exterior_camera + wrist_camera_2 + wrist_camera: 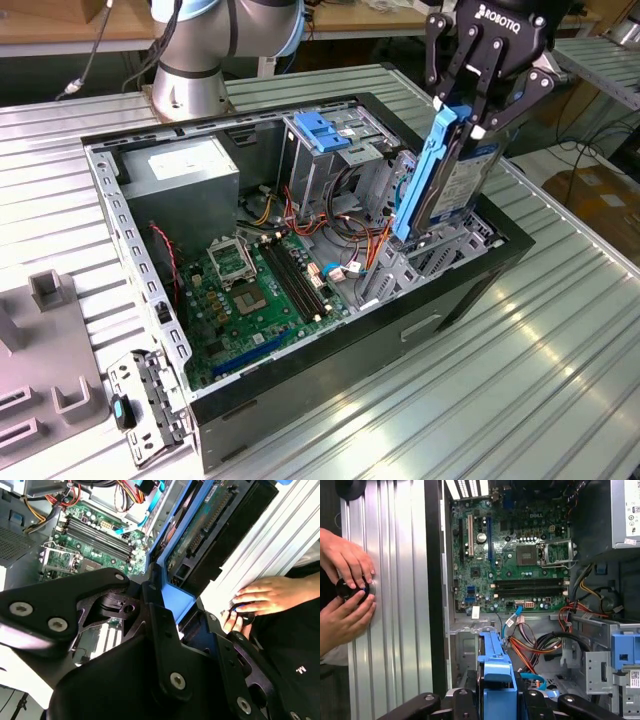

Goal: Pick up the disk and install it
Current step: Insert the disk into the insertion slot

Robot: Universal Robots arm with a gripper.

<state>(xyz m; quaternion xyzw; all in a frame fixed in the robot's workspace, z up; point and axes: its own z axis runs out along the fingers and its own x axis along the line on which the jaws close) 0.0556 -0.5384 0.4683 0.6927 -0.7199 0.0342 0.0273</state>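
Note:
My gripper (pixel 462 118) is shut on the top end of the disk (pixel 468 188), a silver-grey drive in a bright blue bracket (pixel 428 172). The disk hangs almost on end, tilted, over the drive bay (pixel 440 255) at the exterior view's right end of the open computer case (pixel 300 370); its lower end is at the bay's rim. The second wrist view shows the disk's circuit-board underside (pixel 200 527) and the bracket (pixel 172 597) between my fingers. In the first wrist view the bracket (pixel 497 680) juts out from the gripper (pixel 497 705).
Inside the case lie the green motherboard (pixel 250 290), a grey power supply box (pixel 190 175), loose cables (pixel 350 240) and a drive cage with a blue tab (pixel 322 130). A person's hands (pixel 342 590) rest on the ribbed table (pixel 560 340). Grey fixtures (pixel 50 350) stand at the exterior view's left.

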